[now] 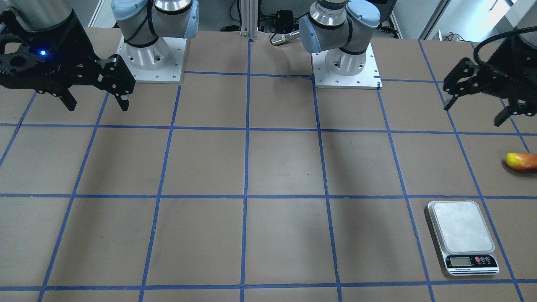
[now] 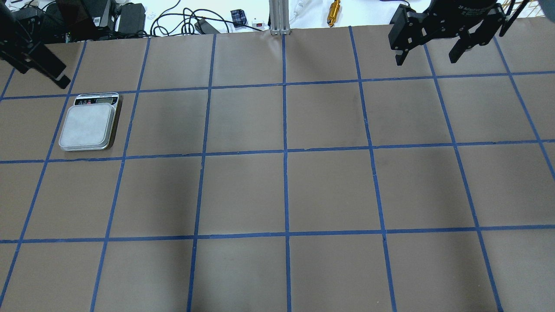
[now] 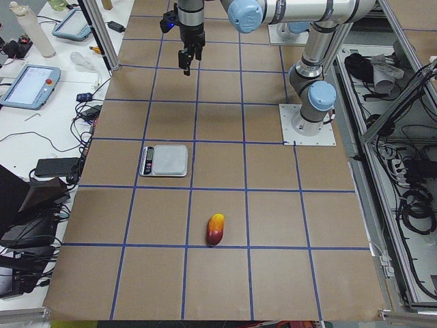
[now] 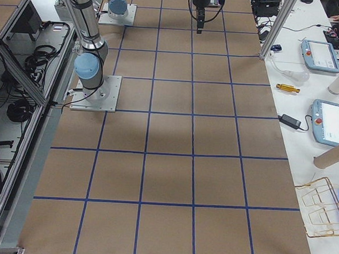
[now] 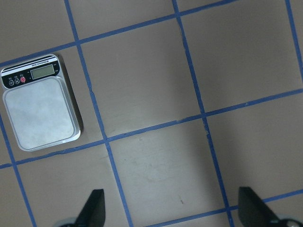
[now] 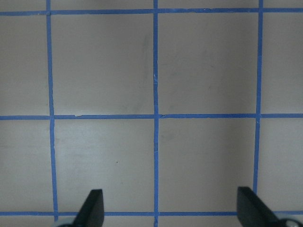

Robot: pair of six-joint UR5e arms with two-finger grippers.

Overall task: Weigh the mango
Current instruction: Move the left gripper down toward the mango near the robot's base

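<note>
The mango (image 1: 522, 162), yellow at one end and red-orange at the other, lies on the brown table near its left end; it also shows in the exterior left view (image 3: 215, 229). The silver scale (image 1: 461, 235) stands apart from it with a bare platform, and shows too in the overhead view (image 2: 86, 125) and the left wrist view (image 5: 40, 111). My left gripper (image 1: 474, 105) hangs open and empty high above the table, on the robot's side of the mango; the mango is out of its wrist view. My right gripper (image 1: 96, 102) is open and empty at the far right end.
Blue tape (image 2: 284, 151) marks a grid on the table. The two arm bases (image 1: 346, 67) (image 1: 151, 63) stand at the robot's edge. Cables, tablets and small tools (image 4: 329, 56) lie on the side bench beyond the table's far edge.
</note>
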